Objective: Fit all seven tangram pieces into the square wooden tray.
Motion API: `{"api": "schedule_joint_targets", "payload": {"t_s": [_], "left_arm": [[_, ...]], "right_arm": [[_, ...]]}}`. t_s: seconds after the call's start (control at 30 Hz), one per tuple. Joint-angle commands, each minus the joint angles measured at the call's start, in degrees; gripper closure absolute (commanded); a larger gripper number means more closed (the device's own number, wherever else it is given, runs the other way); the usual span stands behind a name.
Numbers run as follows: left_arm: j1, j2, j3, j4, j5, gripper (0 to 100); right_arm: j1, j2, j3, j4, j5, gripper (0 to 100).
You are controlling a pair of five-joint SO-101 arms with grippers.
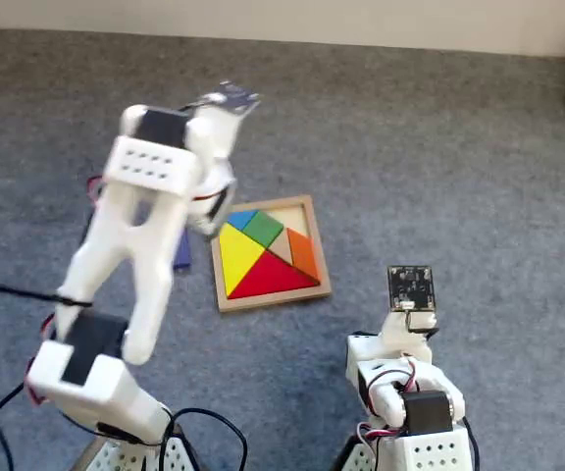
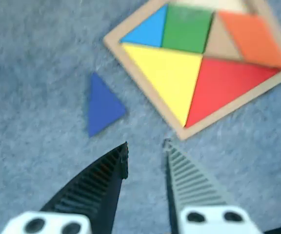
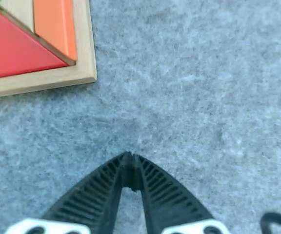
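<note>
The square wooden tray (image 1: pixel 314 247) lies mid-carpet holding yellow (image 1: pixel 238 255), red (image 1: pixel 273 278), green (image 1: pixel 263 228), light blue and orange (image 1: pixel 303 252) pieces. A dark blue triangle (image 2: pixel 103 105) lies loose on the carpet just outside the tray's (image 2: pixel 112 43) left edge, partly under the left arm in the high view (image 1: pixel 181 252). My left gripper (image 2: pixel 146 145) hovers open and empty above the carpet, between the triangle and the tray's near corner. My right gripper (image 3: pixel 130 157) is shut and empty over bare carpet, short of the tray's corner (image 3: pixel 84 73).
Grey carpet covers the whole floor. The left arm (image 1: pixel 145 226) stretches high over the area left of the tray. The right arm (image 1: pixel 405 392) sits folded at the front right. Black cables trail at the front left (image 1: pixel 8 289).
</note>
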Motion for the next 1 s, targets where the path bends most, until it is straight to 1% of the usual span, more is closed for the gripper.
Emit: {"api": "schedule_joint_targets", "payload": {"t_s": [0.0, 0.03, 0.13, 0.27, 0.57, 0.67, 0.77, 0.87, 0.93, 0.97], "left_arm": [[-5.93, -4.18, 4.79, -1.85, -2.64, 73], [-7.52, -4.18, 6.11, -3.25, -3.08, 71], [-11.21, -4.09, 9.89, -8.0, -6.86, 70], [-12.35, -4.0, 17.63, -15.38, -10.73, 71], [-12.26, -3.91, 29.76, -33.23, -11.08, 71], [-12.26, -3.91, 32.48, -37.8, -11.08, 71], [-12.35, -2.15, 33.19, -40.26, -11.08, 71], [-12.35, 3.56, 30.29, -41.41, -10.81, 71], [-12.62, 7.43, 25.8, -39.91, -10.64, 71], [-12.7, 9.19, 23.34, -37.89, -10.64, 71]], "right_arm": [[0.66, -0.92, 7.25, 0.4, 0.53, 99.5], [0.66, -0.92, 7.25, 0.4, 0.53, 99.5], [0.66, -0.92, 7.25, 0.4, 0.62, 99.5], [0.66, -0.92, 7.25, 0.4, 0.62, 99.5], [0.66, -0.92, 7.25, 0.4, 0.62, 99.5], [0.66, -0.92, 7.25, 0.4, 0.62, 99.5], [0.66, -0.92, 7.25, 0.4, 0.62, 99.5], [0.66, -0.92, 7.25, 0.4, 0.62, 99.5], [0.66, -0.92, 7.25, 0.4, 0.62, 99.5], [0.66, -0.92, 7.25, 0.4, 0.62, 99.5]]}}
